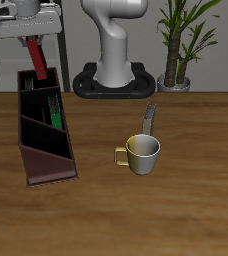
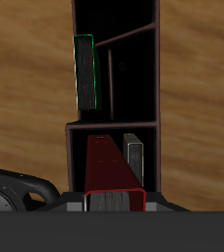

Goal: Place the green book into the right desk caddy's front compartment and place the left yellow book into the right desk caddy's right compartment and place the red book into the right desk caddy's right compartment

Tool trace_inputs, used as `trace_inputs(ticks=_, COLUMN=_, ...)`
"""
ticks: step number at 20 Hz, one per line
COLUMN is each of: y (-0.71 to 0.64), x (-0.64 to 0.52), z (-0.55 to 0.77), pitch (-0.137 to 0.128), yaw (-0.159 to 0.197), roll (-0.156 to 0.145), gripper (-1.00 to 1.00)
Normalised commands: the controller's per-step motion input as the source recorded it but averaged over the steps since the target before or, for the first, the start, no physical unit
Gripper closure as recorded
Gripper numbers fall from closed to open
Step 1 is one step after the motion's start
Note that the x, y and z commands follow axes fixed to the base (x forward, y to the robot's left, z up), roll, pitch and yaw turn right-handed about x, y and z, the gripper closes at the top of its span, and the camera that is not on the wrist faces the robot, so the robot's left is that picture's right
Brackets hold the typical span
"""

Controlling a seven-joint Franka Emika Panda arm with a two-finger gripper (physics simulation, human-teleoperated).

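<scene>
My gripper is shut on the red book, which hangs upright over the back end of the right desk caddy. In the wrist view the red book sits directly between my fingers, above the caddy's end section. A thin grey-yellow book stands in that same section, against the wall. The green book stands in the adjoining section beyond a divider, leaning on the outer wall. A second thin yellow book stands on the table. I cannot tell which of these two is the left yellow book.
A cream-yellow mug stands mid-table, just in front of the loose yellow book. The robot's base and a potted plant are at the back edge.
</scene>
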Motion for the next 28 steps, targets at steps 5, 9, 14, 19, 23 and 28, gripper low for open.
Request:
trace_inputs(ticks=5, y=0.03, x=0.09, z=-0.23, pitch=0.031, yaw=-0.016, roll=0.016, gripper=1.0)
trace_inputs(ticks=9, y=-0.01, x=0.02, z=-0.26, pitch=0.035, yaw=-0.013, roll=-0.007, gripper=1.0)
trace_inputs(ticks=14, y=0.01, x=-0.03, z=-0.1, pitch=0.005, yaw=-0.008, roll=-0.01, gripper=1.0)
trace_inputs(ticks=19, y=-0.01, x=0.0, z=-0.29, pitch=0.033, yaw=-0.025, roll=-0.01, gripper=1.0)
trace_inputs(ticks=23, y=0.09, x=0.04, z=-0.32, pitch=0.054, yaw=-0.024, roll=0.018, gripper=1.0)
trace_inputs(ticks=28, y=0.06, x=0.1, z=-0.24, pitch=0.045, yaw=-0.02, roll=-0.03, gripper=1.0)
